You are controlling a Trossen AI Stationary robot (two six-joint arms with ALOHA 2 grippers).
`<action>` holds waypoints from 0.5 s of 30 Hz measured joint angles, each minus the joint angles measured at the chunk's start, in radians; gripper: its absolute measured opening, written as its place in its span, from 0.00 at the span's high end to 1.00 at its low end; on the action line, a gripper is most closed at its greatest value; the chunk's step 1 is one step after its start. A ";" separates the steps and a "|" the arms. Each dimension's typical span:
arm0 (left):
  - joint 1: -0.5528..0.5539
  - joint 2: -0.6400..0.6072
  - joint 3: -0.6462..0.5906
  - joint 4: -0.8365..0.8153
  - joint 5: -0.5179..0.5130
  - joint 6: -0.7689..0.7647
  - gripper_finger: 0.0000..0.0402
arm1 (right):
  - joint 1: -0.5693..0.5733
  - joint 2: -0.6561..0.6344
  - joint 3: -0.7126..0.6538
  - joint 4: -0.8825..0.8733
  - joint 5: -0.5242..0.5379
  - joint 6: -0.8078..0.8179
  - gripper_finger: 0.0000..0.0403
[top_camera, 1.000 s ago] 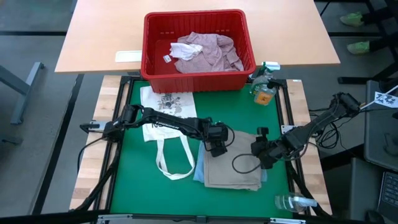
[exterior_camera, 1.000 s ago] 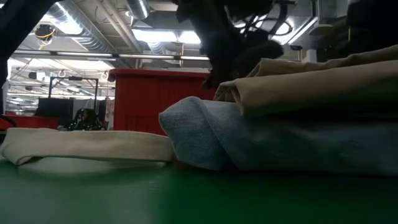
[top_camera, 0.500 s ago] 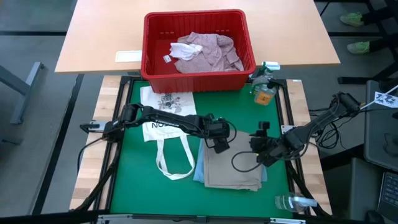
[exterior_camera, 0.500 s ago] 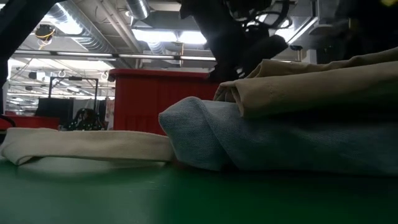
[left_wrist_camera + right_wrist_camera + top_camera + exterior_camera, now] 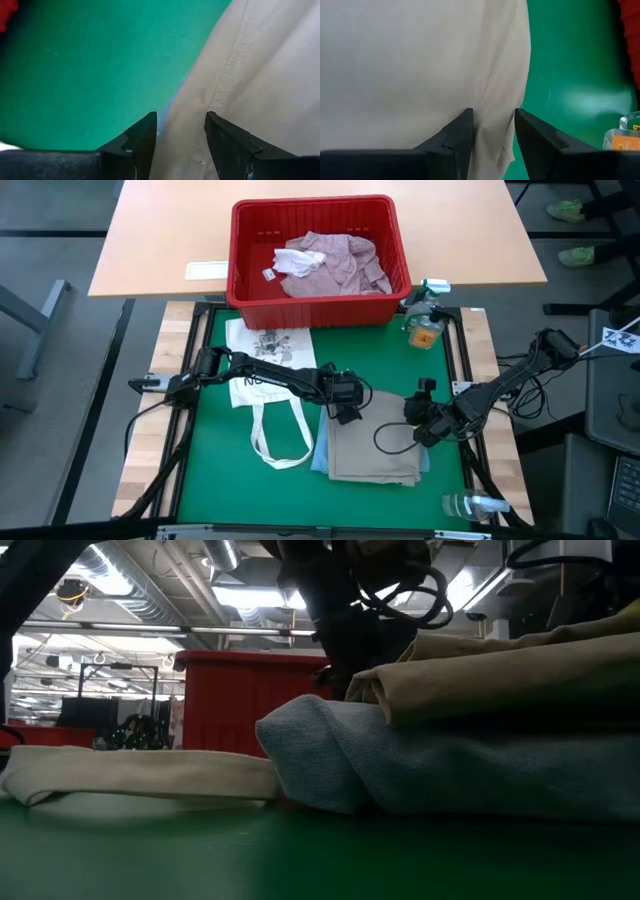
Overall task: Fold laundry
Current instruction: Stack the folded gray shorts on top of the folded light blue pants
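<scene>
A folded tan cloth [image 5: 375, 452] lies on folded light blue jeans [image 5: 320, 458] on the green mat; the low view shows the tan cloth [image 5: 500, 670] resting on top of the jeans [image 5: 420, 765]. My left gripper [image 5: 345, 418] is open at the tan cloth's far left corner, and its fingers stand either side of the seamed edge [image 5: 220, 85]. My right gripper [image 5: 418, 430] is open at the cloth's right edge [image 5: 517, 75], which runs between its fingers. A pink shirt [image 5: 335, 262] lies in the red basket [image 5: 250, 280]. My left gripper [image 5: 180, 135] slants down over the tan cloth's far left corner; I cannot tell whether its fingertips touch the cloth. My right gripper [image 5: 492, 132] slants down over the cloth's right edge; whether its fingertips touch cannot be told either.
A white tote bag [image 5: 265, 385] with long handles lies left of the pile. A spray bottle [image 5: 425, 315] stands at the mat's far right corner and another [image 5: 470, 505] lies at the near right. Bare green mat [image 5: 230, 480] lies at the near left.
My right gripper has sunk toward the tan cloth's right edge and tipped. My left gripper has tipped over the far left corner. The pile has kept its shape.
</scene>
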 joint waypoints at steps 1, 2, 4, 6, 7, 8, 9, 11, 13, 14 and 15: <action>0.000 0.000 0.001 -0.002 -0.010 0.000 0.60 | 0.000 0.000 0.010 -0.010 -0.004 -0.002 0.64; 0.000 -0.005 0.004 -0.008 -0.014 0.000 0.60 | 0.000 0.000 0.025 -0.023 -0.008 -0.003 0.64; 0.000 -0.010 0.018 -0.015 -0.011 0.000 0.60 | 0.000 0.000 0.057 -0.048 -0.015 0.000 0.64; 0.000 -0.019 0.051 -0.021 -0.005 0.000 0.60 | 0.000 0.000 0.104 -0.086 -0.034 -0.016 0.64; -0.003 -0.025 0.069 -0.033 0.003 0.000 0.60 | 0.000 0.000 0.129 -0.108 -0.049 -0.023 0.64; -0.005 -0.028 0.084 -0.036 0.017 0.000 0.60 | 0.000 0.000 0.154 -0.123 -0.072 -0.024 0.64; -0.009 -0.030 0.102 -0.031 0.036 -0.001 0.60 | 0.000 0.000 0.179 -0.127 -0.102 -0.024 0.64; -0.021 -0.034 0.128 -0.031 0.089 -0.001 0.60 | 0.000 0.000 0.225 -0.124 -0.187 -0.025 0.64; -0.042 -0.034 0.142 -0.013 0.162 -0.002 0.60 | 0.000 -0.001 0.262 -0.094 -0.316 -0.024 0.64; -0.054 -0.034 0.146 0.004 0.199 -0.002 0.60 | 0.000 -0.001 0.272 -0.065 -0.386 -0.024 0.64; -0.067 -0.035 0.147 0.019 0.231 -0.002 0.60 | 0.000 -0.001 0.276 -0.030 -0.451 -0.024 0.64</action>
